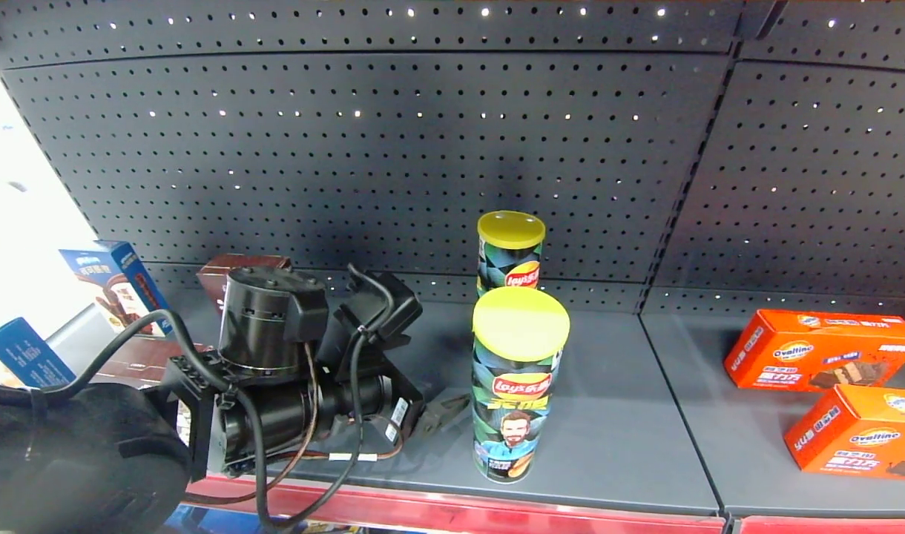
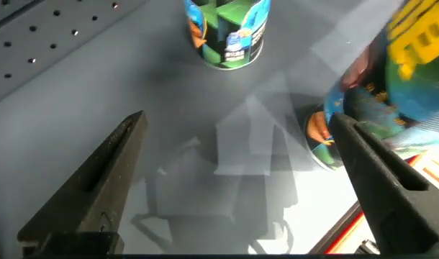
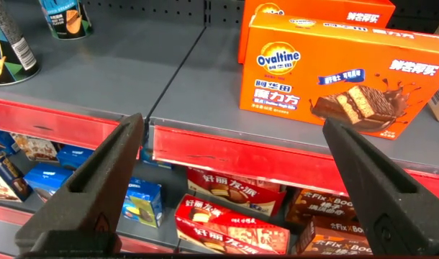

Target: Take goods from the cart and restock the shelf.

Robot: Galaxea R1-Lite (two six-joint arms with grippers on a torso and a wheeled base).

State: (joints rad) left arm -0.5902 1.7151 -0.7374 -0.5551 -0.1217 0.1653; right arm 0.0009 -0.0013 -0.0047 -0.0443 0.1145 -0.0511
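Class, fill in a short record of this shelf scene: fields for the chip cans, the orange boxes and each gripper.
chip cans: front can and rear can, both upright on the shelf
orange boxes: near box and far box, flat in the right bay
left gripper: open, empty, beside the front can
right gripper: open, empty, in front of the shelf

We found two chip cans upright on the shelf (image 1: pixel 616 430), the front can (image 1: pixel 518 386) near its edge and the rear can (image 1: pixel 509 252) straight behind it, by the pegboard wall (image 1: pixel 393 148). The left gripper (image 2: pixel 234 137) hung just left of the front can, with a carton (image 1: pixel 234 268) behind the arm. In the bay to the right lay two snack boxes, the near box (image 1: pixel 860 430) before the far box (image 1: pixel 823 348).
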